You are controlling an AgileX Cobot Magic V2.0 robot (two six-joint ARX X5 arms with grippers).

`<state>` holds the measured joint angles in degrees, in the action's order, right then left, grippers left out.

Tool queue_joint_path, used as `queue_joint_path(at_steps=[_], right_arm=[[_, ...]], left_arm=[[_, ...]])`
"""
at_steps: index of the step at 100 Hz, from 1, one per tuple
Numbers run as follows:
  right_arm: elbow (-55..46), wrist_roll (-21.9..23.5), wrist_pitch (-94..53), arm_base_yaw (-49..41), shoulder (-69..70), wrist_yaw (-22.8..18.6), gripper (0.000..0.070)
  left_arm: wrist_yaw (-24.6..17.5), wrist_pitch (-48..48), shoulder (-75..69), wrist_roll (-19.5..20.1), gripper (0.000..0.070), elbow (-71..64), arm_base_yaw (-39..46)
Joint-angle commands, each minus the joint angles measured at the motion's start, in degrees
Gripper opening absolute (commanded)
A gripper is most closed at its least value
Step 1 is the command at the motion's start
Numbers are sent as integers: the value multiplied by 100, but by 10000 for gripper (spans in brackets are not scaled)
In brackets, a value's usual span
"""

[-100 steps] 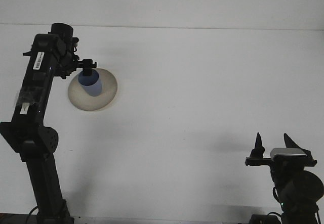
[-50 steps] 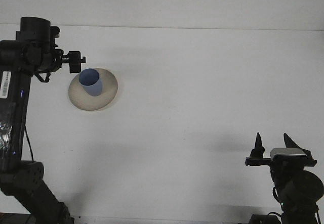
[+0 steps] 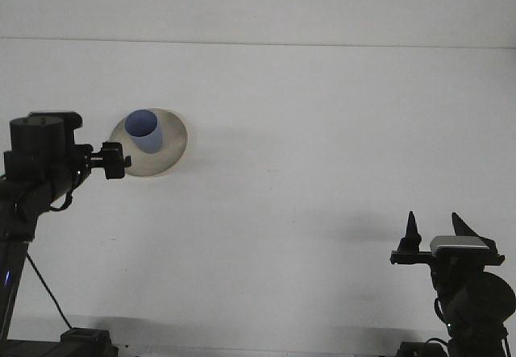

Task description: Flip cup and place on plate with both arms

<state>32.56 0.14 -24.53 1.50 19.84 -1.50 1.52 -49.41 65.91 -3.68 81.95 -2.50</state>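
Handling cup (image 3: 145, 131): looks light, rigid; grip by wall; stands on plate (image 3: 174, 149).
My left gripper (image 3: 114, 164): finger gap indiscernible, holding nothing.
My right gripper (image 3: 437, 230): spread wide, empty.

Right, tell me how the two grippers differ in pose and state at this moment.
The left gripper points sideways toward the plate, level with its near edge; the right gripper points upward, far across the table from the plate. The right gripper is plainly open, its fingers spread apart; the left gripper's state cannot be made out from this angle. Both are black and hold nothing, and the blue cup sits on the plate.
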Motion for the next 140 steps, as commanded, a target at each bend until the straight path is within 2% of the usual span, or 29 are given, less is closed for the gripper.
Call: queue_joint_path(at_steps=[1,12,35,44,55,97,101,106,107,108,111,117,123,140], right_arm=[[74,-59,39,-2,9,2,532],[74,-59,39,-2,9,2,532],[74,-59,35,-2,9,2,532],[74,-59,37,-2,9,2,532],[74,-59,39,-2,9,2,532],[74,-59,52,-2,7,2,530],[74,-59,52,-2,7,2,490],[74,-59,46,-2,9,2,370],[74,-59,46,-2,9,2,341],[74,-59,44,-2,7,2,313],[74,-59,46,-2,9,2,225],[74,-59,48,-2,7,2,85],[74,-59,46,-2,9,4,4],[74,-59,50,-2,7,0,4]], left_arm=[[-4,476,-240,-46,463,-549,-15],[-4,1591,-1071,-24,463,-1759,-66],[-7,3526,-2485,286,463,-3993,-103],[-90,4089,-2909,197,463,-4441,-133],[-118,4207,-3191,446,463,-4559,-149],[-133,4199,-3305,431,451,-4559,-149],[-131,4201,-3305,431,416,-4559,-149],[-131,4199,-3305,431,303,-4559,-149],[-131,4199,-3305,431,303,-4559,-149],[-131,4199,-3305,428,245,-4559,-149],[-131,4199,-3305,431,154,-4559,-149],[-131,4197,-3305,428,6,-4559,-149],[-133,4201,-3305,422,7,-4559,-149],[-131,4186,-3305,411,9,-4559,-149]])
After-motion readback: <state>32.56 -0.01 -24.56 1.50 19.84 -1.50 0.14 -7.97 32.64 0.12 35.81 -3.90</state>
